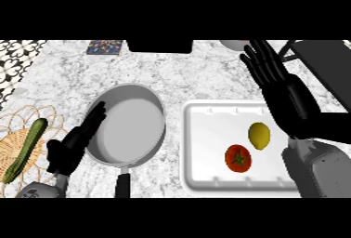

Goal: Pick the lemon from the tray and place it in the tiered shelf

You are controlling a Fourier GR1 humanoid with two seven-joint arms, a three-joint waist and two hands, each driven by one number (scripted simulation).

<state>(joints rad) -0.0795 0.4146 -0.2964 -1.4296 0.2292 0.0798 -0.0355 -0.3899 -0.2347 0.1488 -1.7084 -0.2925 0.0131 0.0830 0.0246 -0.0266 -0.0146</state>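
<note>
lemon (259, 135): lies in tray (198, 139), not picked yet
right hand (277, 86): fingers straight, holding nothing
left hand (72, 148): open, resting

No readable text, label, brand, number or sign is showing on anything in the head view.

Single head view, looking steeply down on counter (205, 79).
</note>
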